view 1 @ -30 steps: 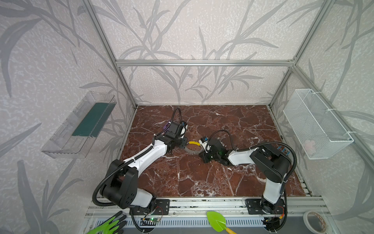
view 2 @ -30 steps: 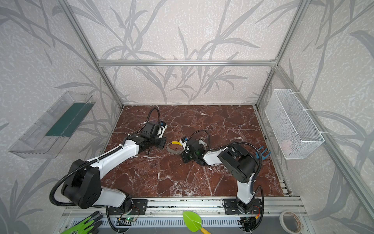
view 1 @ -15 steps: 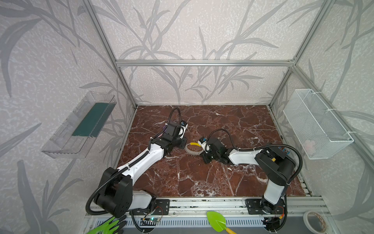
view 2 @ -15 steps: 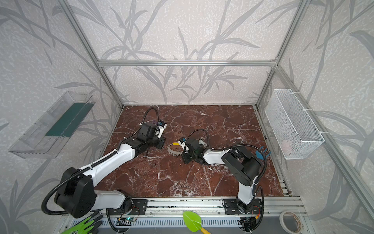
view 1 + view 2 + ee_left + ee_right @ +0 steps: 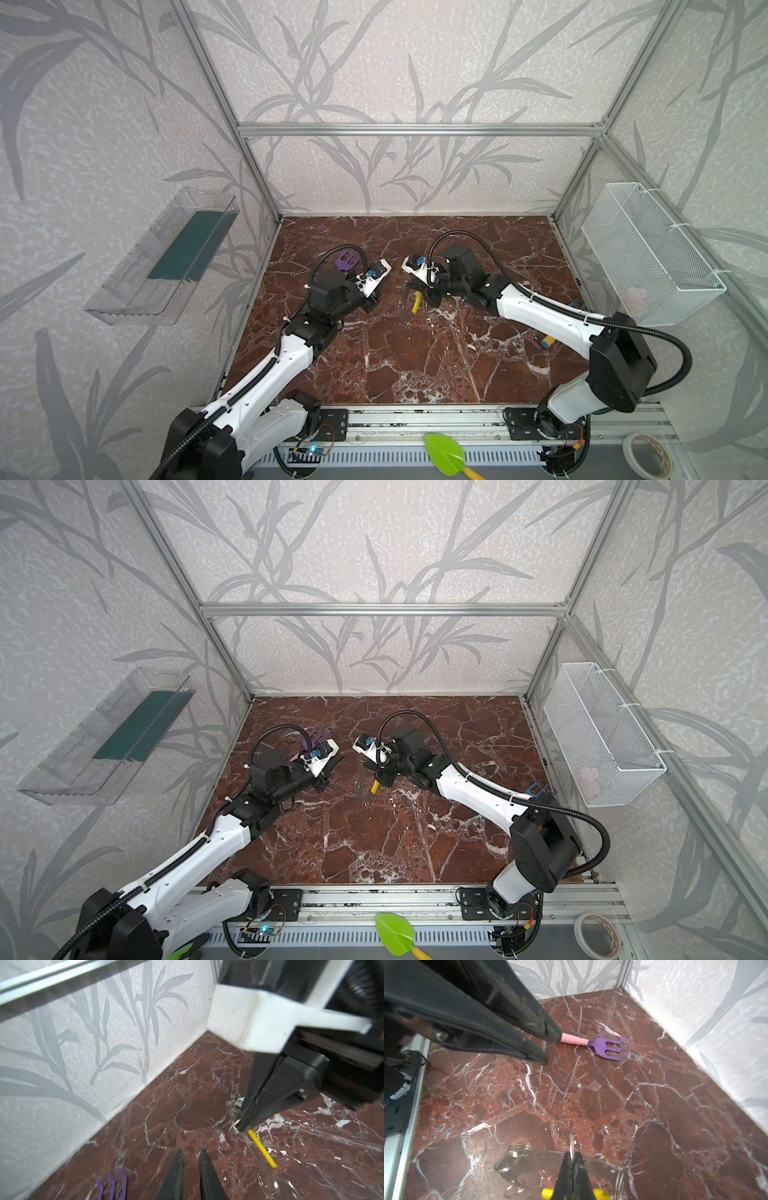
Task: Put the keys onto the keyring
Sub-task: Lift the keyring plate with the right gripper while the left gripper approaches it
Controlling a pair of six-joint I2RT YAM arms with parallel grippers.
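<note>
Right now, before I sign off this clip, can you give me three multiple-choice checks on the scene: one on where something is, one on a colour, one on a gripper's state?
1. Where does the purple fork lie?
A) in the wire basket
B) on the marble tabletop
C) on the clear wall shelf

2. What colour is the sleeve on the keyring?
A) red
B) green
C) yellow

3. How is the right gripper?
A) shut on the keyring
B) open, holding nothing
C) shut on the purple fork

Answers:
1 B: the right wrist view shows it lying flat on the marble.
2 C: the left wrist view shows a yellow strip along the hoop.
3 A: in the right wrist view its jaws meet on the thin hoop.
</note>
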